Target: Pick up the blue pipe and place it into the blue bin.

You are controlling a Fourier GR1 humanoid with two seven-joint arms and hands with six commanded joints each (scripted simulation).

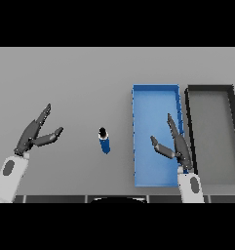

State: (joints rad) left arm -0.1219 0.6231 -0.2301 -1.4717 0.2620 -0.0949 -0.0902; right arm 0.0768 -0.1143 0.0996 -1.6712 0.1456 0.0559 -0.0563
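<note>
Worktop (65, 78): a plain grey surface filling the whole frame between the bands; everything stands on it.
Dark bin (191, 141): a black-walled tray with a grey floor at the far right of the frame, just beside the blue one; nothing shows inside it.
Blue bin (155, 89): a long blue tray right of centre, running from mid-height down toward the lower edge; its floor shows nothing in it.
Right hand (180, 149): in the lower right, seen over the blue bin's right wall, fingers straight and thumb spread toward the left, holding nothing.
Left hand (33, 136): at the left of the frame, fingers straight and angled toward the upper right, thumb apart, holding nothing, well apart from the pipe.
Blue pipe (105, 142): a small blue piece with a dark top end, standing alone on the worktop at centre, between the left hand and the blue bin, touching neither.
Step in hand: by my reading the pick-up is not yet begun; no hand is at the pipe.
Next move: probably the left hand must cross right to the pipe and curl round it.
Hard to tell: whether the pipe stands upright or leans; its dark end's form; the bins' depth.
</note>
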